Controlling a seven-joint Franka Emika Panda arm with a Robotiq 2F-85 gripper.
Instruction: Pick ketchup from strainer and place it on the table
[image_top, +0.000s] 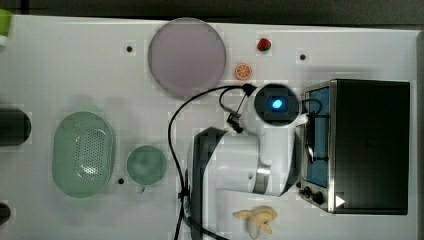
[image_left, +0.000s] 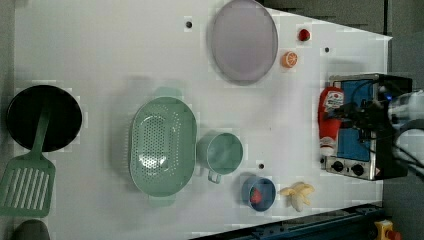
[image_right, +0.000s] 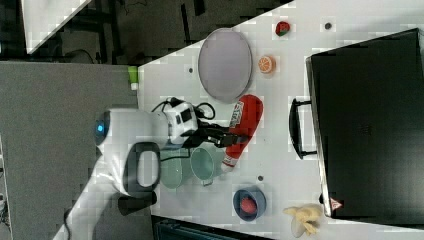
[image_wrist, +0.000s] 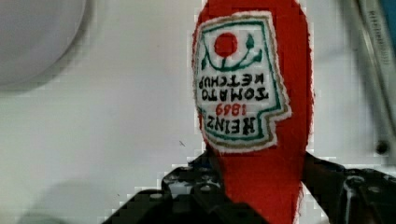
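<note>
Your jaws are clamped on the ketchup (image_wrist: 254, 93), one dark finger (image_wrist: 196, 186) on each side of its red body below the label, so the bottle is already out of the strainer (image_left: 162, 145), which sits bare well away across the bench (image_left: 100, 60).

In the left view the ketchup hangs just beside the front of the toaster oven (image_left: 365, 125), its long axis running up and down the left view, white cap at the lower end. In the right view it lies between the lilac plate (image_right: 225, 65) and the green cup (image_right: 202, 165), cap toward the cup.

What your next move turns on is height: the bottle is held well above the bench. Judged from that, lower it along its side, keeping the cap clear of the cup, before you let go.
</note>
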